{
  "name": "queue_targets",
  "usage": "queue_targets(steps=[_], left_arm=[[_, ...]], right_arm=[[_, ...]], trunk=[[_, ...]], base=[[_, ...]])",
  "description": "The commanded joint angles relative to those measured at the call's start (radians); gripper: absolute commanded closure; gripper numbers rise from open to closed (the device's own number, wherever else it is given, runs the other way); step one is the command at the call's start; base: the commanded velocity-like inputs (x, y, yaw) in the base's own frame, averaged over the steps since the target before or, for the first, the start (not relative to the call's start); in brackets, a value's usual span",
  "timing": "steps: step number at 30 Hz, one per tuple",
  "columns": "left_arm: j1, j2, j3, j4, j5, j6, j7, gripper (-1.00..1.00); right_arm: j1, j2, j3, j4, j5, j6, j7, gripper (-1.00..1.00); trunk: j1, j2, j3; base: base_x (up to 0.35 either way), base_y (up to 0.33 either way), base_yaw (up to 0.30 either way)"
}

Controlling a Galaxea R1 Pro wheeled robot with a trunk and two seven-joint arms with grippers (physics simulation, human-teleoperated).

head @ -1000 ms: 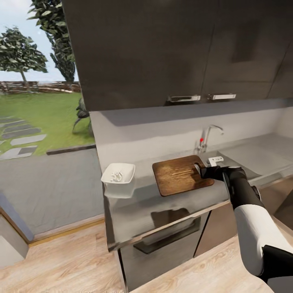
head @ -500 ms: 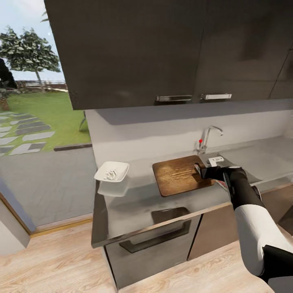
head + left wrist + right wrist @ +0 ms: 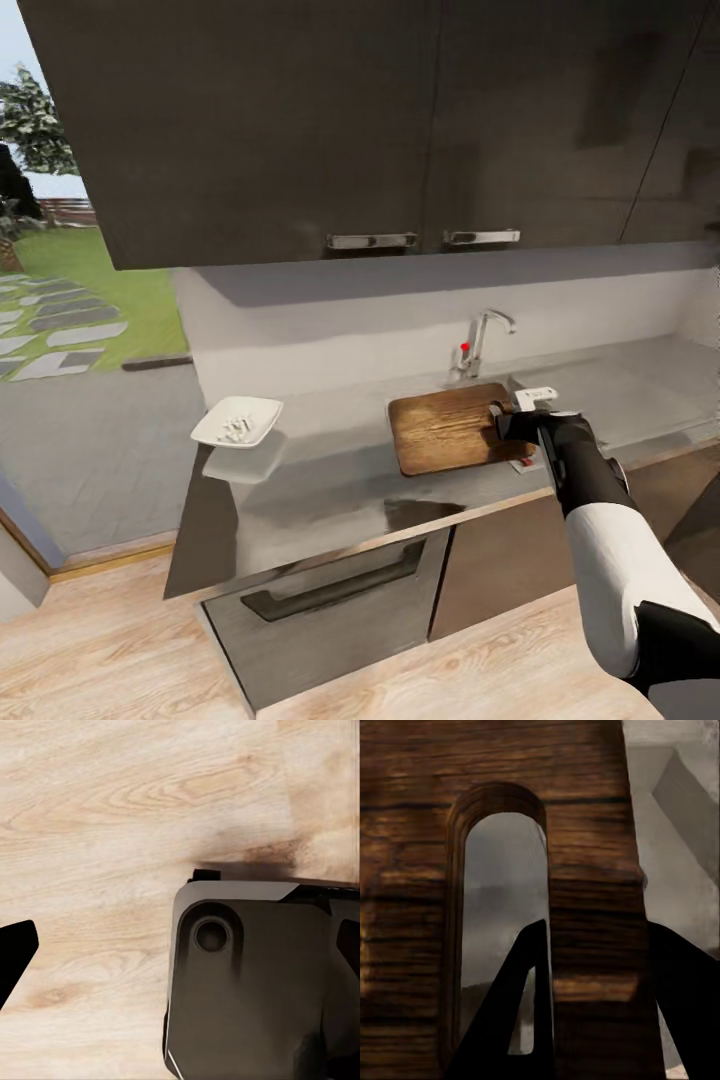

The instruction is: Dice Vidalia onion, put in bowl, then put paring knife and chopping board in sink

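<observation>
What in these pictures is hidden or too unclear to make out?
- Sink basin: in the head view, the chopping board and right gripper cover it; the tap shows.
- Paring knife: a red sliver under the board's edge, too small to tell.
- Bowl contents: tiny white bits.
- Left gripper: two dark fingertips, both cut off.

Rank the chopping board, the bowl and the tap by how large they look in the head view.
1. chopping board, largest.
2. bowl, clearly smaller than the board.
3. tap, thin and smallest in area, though it stands farther back, so it is hard to rank against the bowl.
</observation>
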Motion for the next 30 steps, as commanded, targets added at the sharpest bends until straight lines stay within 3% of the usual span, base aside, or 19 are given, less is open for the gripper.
queue_targets(steps=[1,4,7,8,9,11,12,13,15,18,23,30], left_arm=[[-0.002,-0.001,-0.008,0.005,0.006,-0.007,0.001,-1.00],[-0.002,-0.001,-0.008,0.005,0.006,-0.007,0.001,-1.00],[-0.002,-0.001,-0.008,0.005,0.006,-0.007,0.001,-1.00],[-0.002,-0.001,-0.008,0.005,0.006,-0.007,0.001,-1.00],[-0.002,-0.001,-0.008,0.005,0.006,-0.007,0.001,-1.00],[-0.002,-0.001,-0.008,0.005,0.006,-0.007,0.001,-1.00],[-0.002,-0.001,-0.008,0.005,0.006,-0.007,0.001,-1.00],[-0.002,-0.001,-0.008,0.005,0.006,-0.007,0.001,-1.00],[-0.002,-0.001,-0.008,0.005,0.006,-0.007,0.001,-1.00],[-0.002,-0.001,-0.008,0.005,0.006,-0.007,0.001,-1.00],[-0.002,-0.001,-0.008,0.004,0.007,-0.007,0.002,-1.00],[-0.002,-0.016,-0.003,0.006,0.011,0.000,0.014,-1.00]], right_arm=[[-0.001,0.018,-0.006,0.010,-0.005,0.004,-0.054,1.00],[-0.001,0.070,-0.035,0.046,-0.009,-0.010,-0.246,1.00],[-0.001,0.112,-0.096,0.088,-0.042,-0.093,-0.415,1.00],[-0.001,0.128,-0.154,0.144,-0.089,-0.199,-0.564,1.00],[-0.001,0.130,-0.165,0.164,-0.106,-0.225,-0.607,1.00],[-0.001,0.131,-0.180,0.208,-0.188,-0.285,-0.692,1.00],[-0.001,0.131,-0.182,0.211,-0.206,-0.293,-0.702,1.00],[-0.001,0.129,-0.185,0.219,-0.266,-0.313,-0.728,1.00],[-0.001,0.125,-0.186,0.224,-0.342,-0.329,-0.759,1.00],[-0.001,0.126,-0.186,0.227,-0.416,-0.338,-0.802,1.00],[-0.001,0.130,-0.186,0.229,-0.452,-0.372,-0.851,1.00],[-0.001,0.130,-0.186,0.230,-0.463,-0.418,-0.893,1.00]], trunk=[[0.001,-0.003,-0.002],[0.001,-0.003,-0.002],[0.001,-0.003,-0.002],[0.001,-0.003,-0.002],[0.001,-0.003,-0.002],[0.001,-0.003,-0.002],[0.001,-0.003,-0.002],[0.001,-0.003,-0.002],[0.001,-0.003,-0.002],[0.001,-0.003,-0.002],[0.001,-0.003,-0.002],[0.001,-0.003,-0.002]], base=[[0.000,-0.320,0.000],[0.000,-0.320,0.000],[0.000,-0.320,0.000],[0.000,-0.320,0.000],[0.000,-0.320,0.000],[0.000,-0.320,0.000],[0.000,-0.320,0.000],[0.000,-0.320,0.000],[0.000,-0.320,0.000],[0.000,-0.320,0.000],[0.000,-0.320,0.000],[0.013,-0.314,0.000]])
